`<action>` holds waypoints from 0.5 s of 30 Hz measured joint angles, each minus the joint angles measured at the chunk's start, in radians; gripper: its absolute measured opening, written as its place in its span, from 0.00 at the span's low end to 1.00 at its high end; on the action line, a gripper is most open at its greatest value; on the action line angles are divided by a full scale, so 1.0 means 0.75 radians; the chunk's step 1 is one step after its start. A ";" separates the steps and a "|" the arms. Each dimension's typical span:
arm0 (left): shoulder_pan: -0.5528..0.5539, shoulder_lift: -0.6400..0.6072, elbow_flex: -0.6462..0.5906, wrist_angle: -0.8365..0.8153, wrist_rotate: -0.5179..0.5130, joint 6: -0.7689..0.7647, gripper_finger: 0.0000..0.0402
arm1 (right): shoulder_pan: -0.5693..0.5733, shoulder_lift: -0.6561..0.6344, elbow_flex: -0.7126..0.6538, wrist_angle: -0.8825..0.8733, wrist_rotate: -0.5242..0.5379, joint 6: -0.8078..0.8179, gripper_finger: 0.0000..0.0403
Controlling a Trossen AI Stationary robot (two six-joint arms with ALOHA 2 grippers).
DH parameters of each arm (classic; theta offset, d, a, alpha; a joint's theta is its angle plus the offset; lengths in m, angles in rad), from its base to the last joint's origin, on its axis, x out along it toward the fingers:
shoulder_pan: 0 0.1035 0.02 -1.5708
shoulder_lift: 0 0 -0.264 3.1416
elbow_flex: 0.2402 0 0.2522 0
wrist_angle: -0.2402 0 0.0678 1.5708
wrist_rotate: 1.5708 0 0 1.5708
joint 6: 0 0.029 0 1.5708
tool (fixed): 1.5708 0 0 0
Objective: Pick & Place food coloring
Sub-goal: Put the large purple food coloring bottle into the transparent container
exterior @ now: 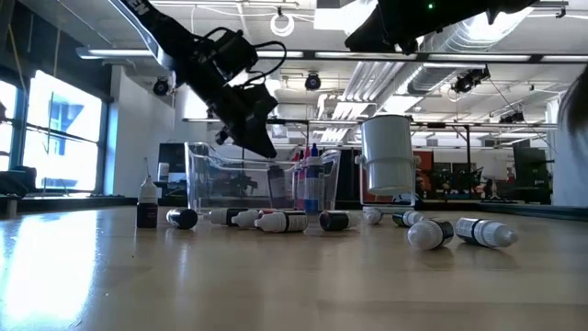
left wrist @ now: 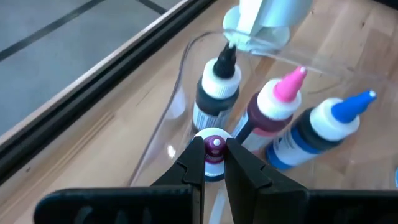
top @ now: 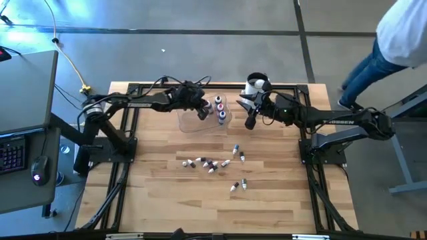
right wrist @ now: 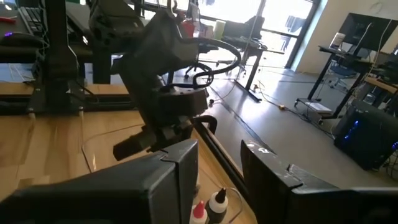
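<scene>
A pale wooden table fills the room's middle. Loose little bottles lie scattered near its centre. Beyond, toward twelve o'clock, the left gripper pinches a purple-capped bottle upright, directly above the clear tub. The right gripper waits empty, half open, at the tub's three o'clock.

The left claw is at the far side, pointing down, its two fingers pinched on a small bottle. The right claw hangs in the air close by on the right, fingers apart and holding nothing.
</scene>
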 joint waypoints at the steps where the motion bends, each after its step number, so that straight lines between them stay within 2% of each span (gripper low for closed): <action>1: 0.000 0.008 0.008 0.001 0.000 0.001 0.07 | 0.001 0.000 0.000 -0.001 -0.002 0.000 0.28; 10: 0.000 0.038 0.034 -0.001 -0.012 0.013 0.07 | 0.001 0.000 0.000 0.000 -0.010 0.011 0.28; 15: 0.001 0.038 0.034 -0.012 -0.016 0.023 0.14 | 0.001 0.000 0.000 0.000 -0.012 0.013 0.28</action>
